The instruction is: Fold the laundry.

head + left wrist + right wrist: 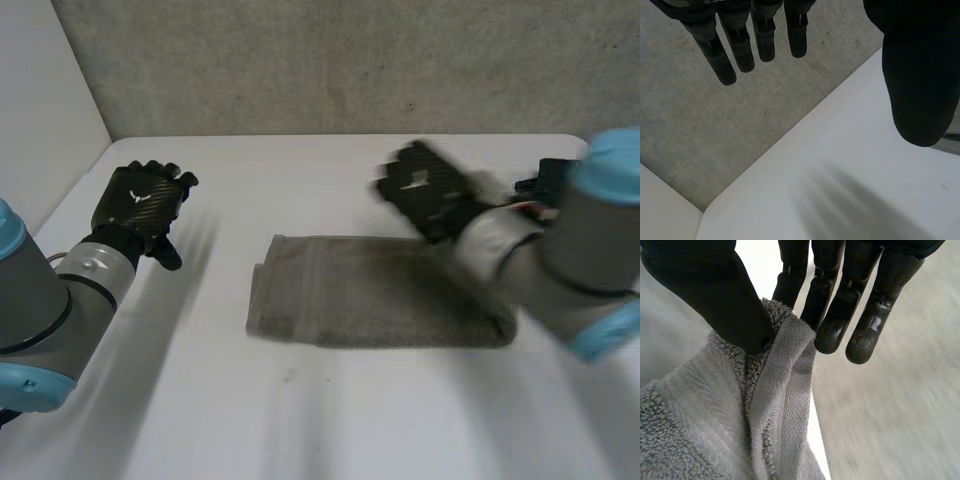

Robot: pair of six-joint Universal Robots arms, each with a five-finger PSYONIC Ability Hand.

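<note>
A grey towel (370, 295) lies folded in a long strip across the middle of the white table (330, 420). My right hand (425, 190) moves fast above the towel's back edge, right of its middle. In the right wrist view the towel's corner (715, 415) rises between the thumb and the fingers (835, 305), and the thumb pinches its edge against them. My left hand (145, 200) is off to the left, above bare table and well apart from the towel. Its fingers (740, 45) are straight and spread, with nothing in them.
A grey concrete wall (350, 60) runs along the table's far edge (790, 135). A white side panel (40, 110) stands at the left. My right arm (590, 250) reaches in over the towel's right end.
</note>
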